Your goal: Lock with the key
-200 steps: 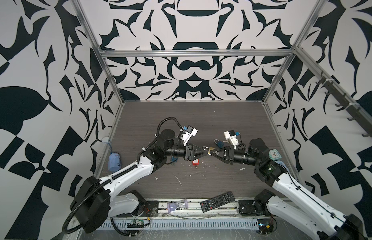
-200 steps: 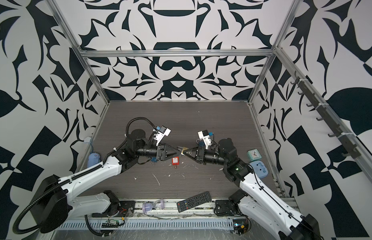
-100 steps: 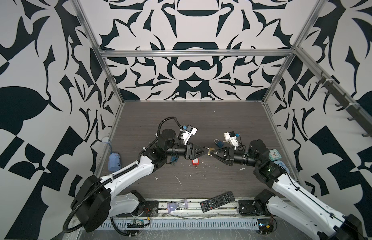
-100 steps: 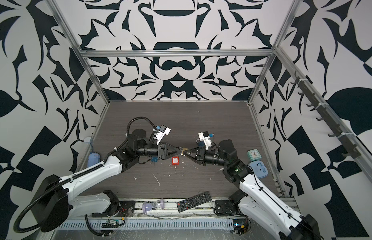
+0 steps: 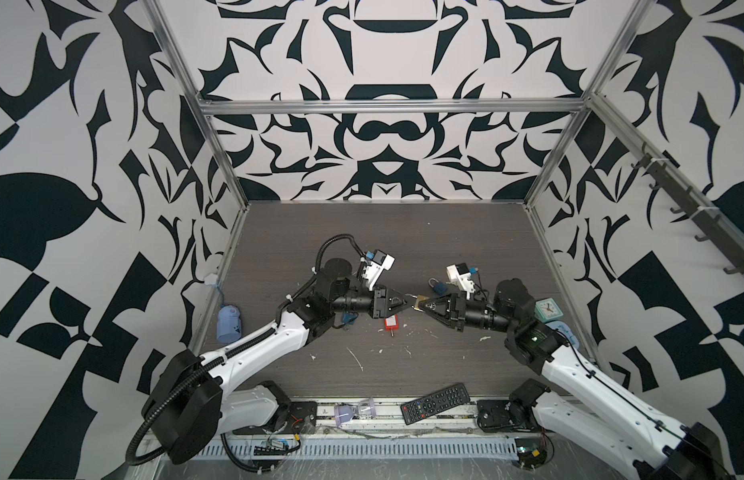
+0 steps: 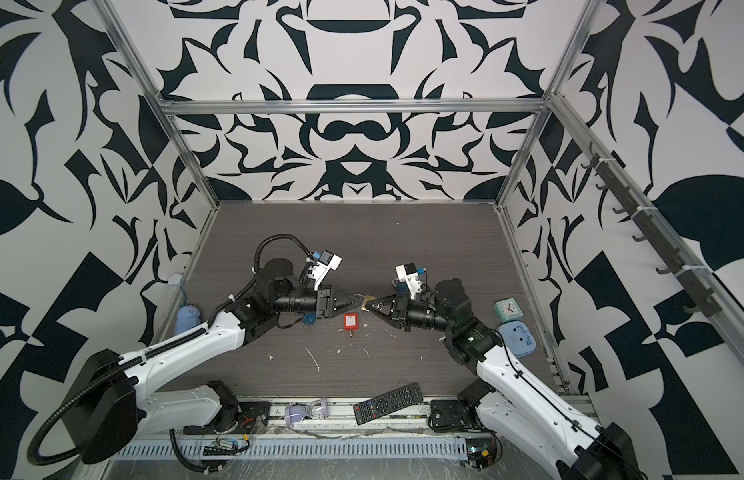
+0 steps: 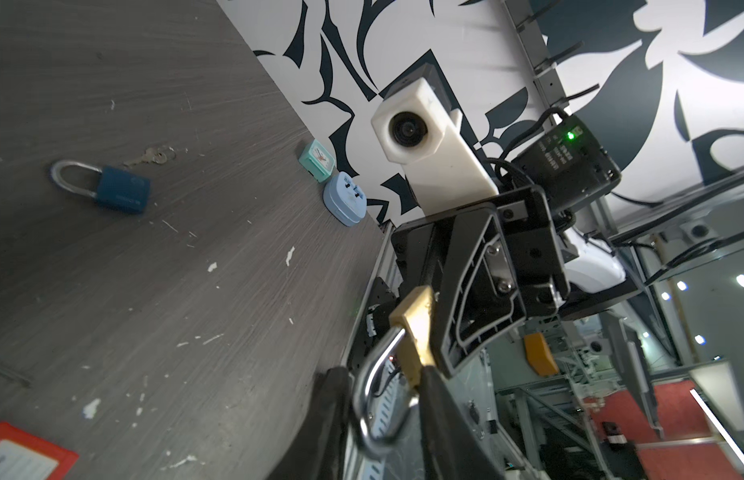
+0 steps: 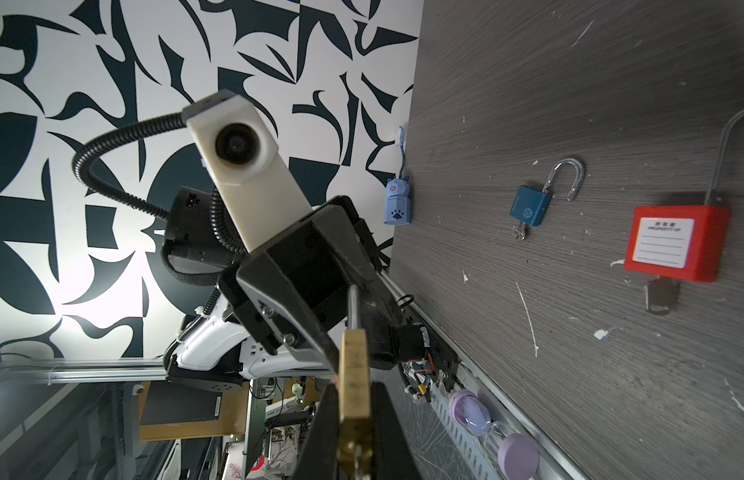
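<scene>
Left fingers (image 5: pixel 402 301): drawn in narrow around the silver steel shackle (image 7: pixel 372 401) of the small brass padlock (image 5: pixel 420 299). In the left wrist view the loop sits between them and appears to touch both.

Right fingers (image 5: pixel 427 307): clamped flat on the two broad faces of the brass body.

Padlock position: aloft over the middle of the dark wood-grain bench (image 5: pixel 362 241), spanning the gap between the two sets of fingers.

Long axis: roughly level, on the line joining the arms. The shackle points to the left arm, the body to the right arm. Whether a key sits in the body, cannot tell.

Directly beneath: a red rectangular safety padlock with a white label (image 5: pixel 390 322), flat on the bench, a dark key (image 8: pixel 661 295) at its foot.

Near the left arm: a blue padlock with its shackle swung open (image 8: pixel 530 210).

Behind the right fingers: a second blue padlock, shackle closed (image 7: pixel 121 193), with small keys (image 7: pixel 152 157) just beside it.

Right edge of the bench: a mint-green alarm clock (image 5: pixel 548 309) and a pale blue plug adapter (image 6: pixel 516 338).

Left edge: a pale blue bottle-shaped toy (image 5: pixel 228 328).

Front rail: a black remote control (image 5: pixel 434 403) and a purple hourglass (image 5: pixel 353 413).

White scraps lie scattered on the bench. Nothing stands between the fingers and the padlock.
</scene>
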{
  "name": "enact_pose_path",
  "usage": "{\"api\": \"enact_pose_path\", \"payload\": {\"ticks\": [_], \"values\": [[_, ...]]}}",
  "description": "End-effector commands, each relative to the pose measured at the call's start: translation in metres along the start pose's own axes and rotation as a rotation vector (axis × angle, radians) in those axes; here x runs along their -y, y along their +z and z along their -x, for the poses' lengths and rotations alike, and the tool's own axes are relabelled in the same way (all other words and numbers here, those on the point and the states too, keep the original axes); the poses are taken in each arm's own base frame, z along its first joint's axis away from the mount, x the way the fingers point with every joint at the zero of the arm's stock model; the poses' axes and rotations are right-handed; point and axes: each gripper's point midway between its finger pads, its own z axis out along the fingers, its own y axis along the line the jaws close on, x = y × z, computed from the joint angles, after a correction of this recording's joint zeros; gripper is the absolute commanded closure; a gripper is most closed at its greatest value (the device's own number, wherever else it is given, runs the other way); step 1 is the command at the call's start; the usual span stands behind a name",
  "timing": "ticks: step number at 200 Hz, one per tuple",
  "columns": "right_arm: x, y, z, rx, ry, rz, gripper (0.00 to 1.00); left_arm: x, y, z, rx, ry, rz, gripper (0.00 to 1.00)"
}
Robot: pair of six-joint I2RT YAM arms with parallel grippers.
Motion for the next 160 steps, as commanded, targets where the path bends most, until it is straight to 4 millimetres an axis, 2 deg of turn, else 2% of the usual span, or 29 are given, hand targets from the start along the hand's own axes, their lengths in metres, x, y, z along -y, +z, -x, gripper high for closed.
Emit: {"api": "enact_pose_path", "payload": {"ticks": [1,35,89,121,160], "values": [[-0.019,-0.005,0.002,0.010,-0.102,0.031,1.00,0.008,0.000,0.008,0.022,0.025,-0.012,0.84],[-0.013,-0.006,0.000,0.009,-0.126,0.008,1.00,0.007,0.001,0.008,0.018,0.009,-0.012,1.00],[0.007,-0.009,-0.002,0.009,-0.226,-0.095,1.00,0.013,0.001,0.010,0.022,0.002,-0.036,1.00],[0.024,-0.018,0.002,0.063,-0.306,-0.185,1.00,0.020,0.002,0.010,0.022,0.017,-0.052,1.00],[0.024,-0.025,0.004,0.110,-0.353,-0.181,1.00,0.023,0.002,0.009,0.015,0.016,-0.063,1.00]]}}
